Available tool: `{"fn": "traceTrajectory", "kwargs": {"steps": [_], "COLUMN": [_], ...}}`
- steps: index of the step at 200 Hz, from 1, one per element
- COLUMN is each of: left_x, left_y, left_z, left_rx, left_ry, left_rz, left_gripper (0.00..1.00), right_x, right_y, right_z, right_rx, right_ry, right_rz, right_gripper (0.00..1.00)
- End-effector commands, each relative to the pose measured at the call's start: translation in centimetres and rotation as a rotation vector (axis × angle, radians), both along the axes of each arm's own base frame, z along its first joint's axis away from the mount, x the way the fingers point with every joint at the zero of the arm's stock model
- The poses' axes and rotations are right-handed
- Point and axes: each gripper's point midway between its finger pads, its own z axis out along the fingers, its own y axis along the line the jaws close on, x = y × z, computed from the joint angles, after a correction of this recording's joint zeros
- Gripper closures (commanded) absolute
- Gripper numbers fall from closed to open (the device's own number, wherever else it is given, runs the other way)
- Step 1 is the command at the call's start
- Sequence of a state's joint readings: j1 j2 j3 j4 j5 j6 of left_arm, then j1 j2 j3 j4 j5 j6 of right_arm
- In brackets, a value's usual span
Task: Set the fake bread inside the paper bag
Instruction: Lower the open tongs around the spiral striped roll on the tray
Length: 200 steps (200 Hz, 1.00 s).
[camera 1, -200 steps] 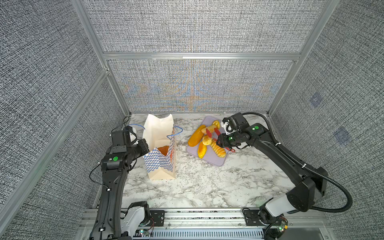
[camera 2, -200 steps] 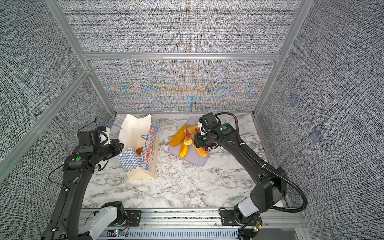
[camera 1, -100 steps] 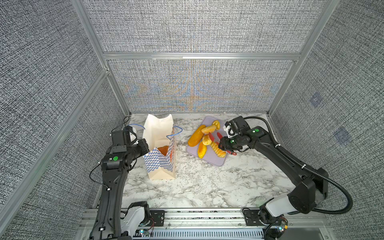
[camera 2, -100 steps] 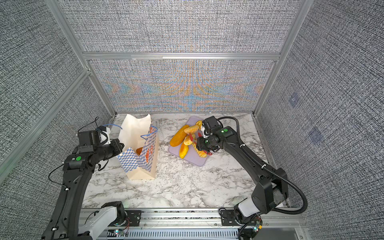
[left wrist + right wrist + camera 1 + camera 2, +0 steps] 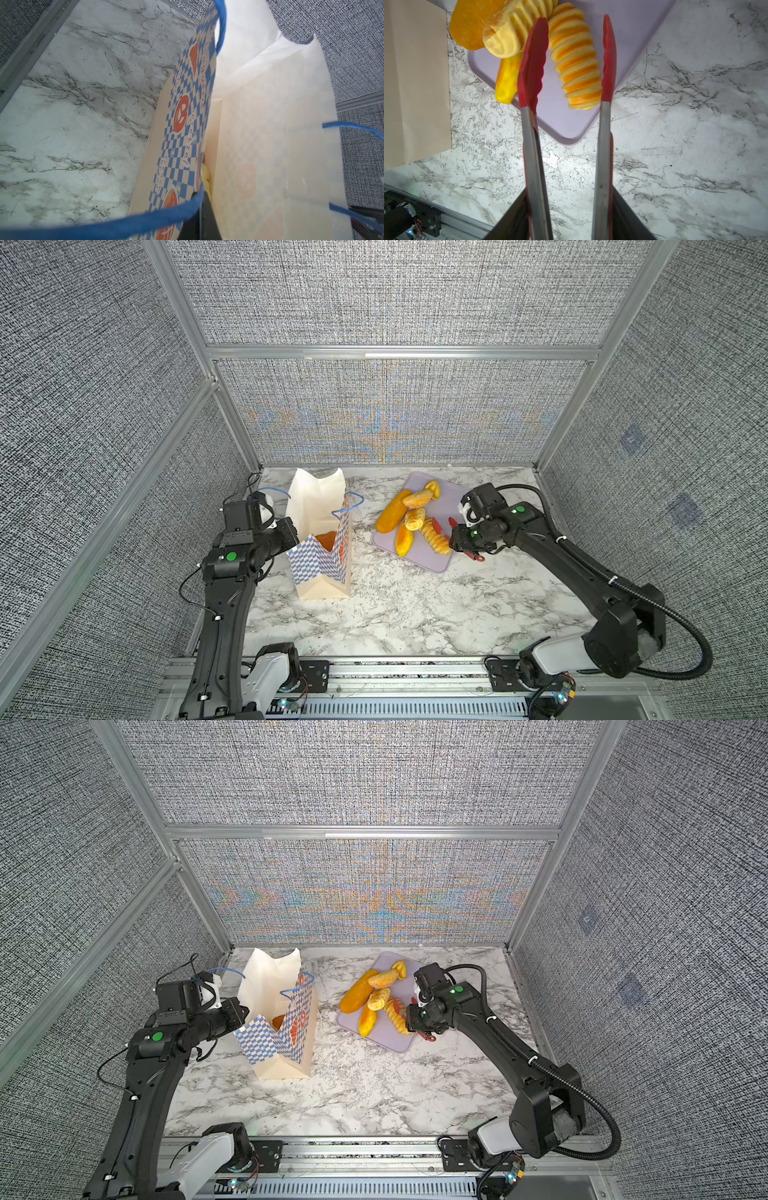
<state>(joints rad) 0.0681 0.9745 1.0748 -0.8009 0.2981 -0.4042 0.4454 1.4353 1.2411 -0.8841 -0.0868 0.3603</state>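
The paper bag (image 5: 322,568) (image 5: 286,1048) stands open at the left, with at least two fake breads (image 5: 326,539) inside it. My left gripper (image 5: 291,537) is shut on the bag's checkered wall (image 5: 182,124). Yellow bread (image 5: 206,178) shows just past its black fingers (image 5: 205,218). Several fake breads lie on the lavender tray (image 5: 424,562). Among them are a long oval (image 5: 392,510), a round roll (image 5: 414,518) and a ridged loaf (image 5: 435,537) (image 5: 577,68). My right gripper (image 5: 461,541) (image 5: 569,207) holds red tongs (image 5: 531,68). The tongs' spread tips sit on either side of the ridged loaf.
The tray's near corner (image 5: 566,137) lies between the tongs' arms, on the marble table (image 5: 415,605). The bag's cream base (image 5: 415,83) stands close beside the tray. Blue cord handles (image 5: 221,25) loop over the bag's mouth. Grey enclosure walls surround the table.
My right gripper has carried the tongs from over the middle of the bread heap toward the tray's near edge, down around the ridged loaf. The left arm and the bag have not moved.
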Motion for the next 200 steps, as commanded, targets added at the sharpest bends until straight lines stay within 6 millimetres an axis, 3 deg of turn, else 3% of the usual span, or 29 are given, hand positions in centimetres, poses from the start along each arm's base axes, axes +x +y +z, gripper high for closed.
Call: {"fn": "traceTrajectory", "kwargs": {"steps": [1,130,200], "left_x": [0.3,0.4,0.3], "left_y": [0.0,0.0,0.0], "left_z": [0.2,0.0,0.0], "left_rx": [0.004,0.004,0.006], "left_ry": [-0.019,-0.017,-0.017], "left_rz": [-0.008,-0.008,-0.007], "left_gripper": [0.96,0.96,0.96], "right_x": [-0.3,-0.5,-0.4], "right_y": [-0.1,0.2,0.9], "right_z": [-0.4,-3.0,-4.0], "right_rx": [-0.004,-0.031,-0.026], "right_ry": [0.011,0.091,0.118], "right_rz": [0.002,0.031,0.051], "right_gripper": [0.45,0.33,0.33]}}
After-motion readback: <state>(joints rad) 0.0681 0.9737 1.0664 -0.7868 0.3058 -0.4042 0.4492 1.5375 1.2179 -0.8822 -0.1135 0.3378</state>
